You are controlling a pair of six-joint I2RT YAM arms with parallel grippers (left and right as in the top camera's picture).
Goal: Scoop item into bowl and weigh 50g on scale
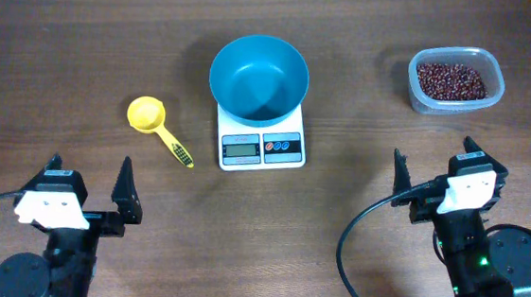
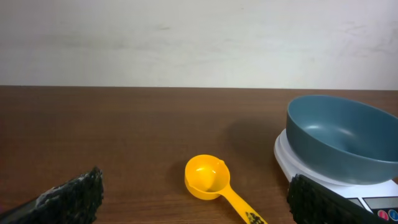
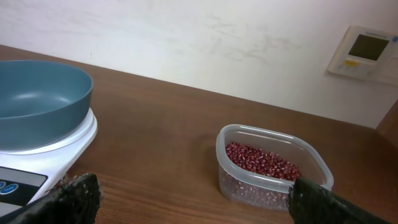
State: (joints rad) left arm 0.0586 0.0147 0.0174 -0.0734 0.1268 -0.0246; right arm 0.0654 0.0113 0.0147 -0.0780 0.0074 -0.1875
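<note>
The empty teal-blue bowl [image 1: 259, 77] stands on the white scale [image 1: 261, 146], mid-table; both also show in the left wrist view, bowl [image 2: 342, 134] and scale [image 2: 292, 163], and in the right wrist view, bowl [image 3: 40, 102] and scale [image 3: 56, 149]. The dark red-brown beans [image 1: 451, 81] lie in a clear tub [image 1: 413, 84] at the far right, also in the right wrist view [image 3: 261, 160]. A yellow scoop [image 1: 147, 114] lies left of the scale, empty [image 2: 207, 177]. My left gripper [image 1: 89, 177] is open, near the front left. My right gripper [image 1: 432, 162] is open, below the tub.
Brown wooden table [image 1: 65, 38]. A pale wall stands behind the table's far edge. A white wall panel with a screen [image 3: 367, 53] hangs at the right.
</note>
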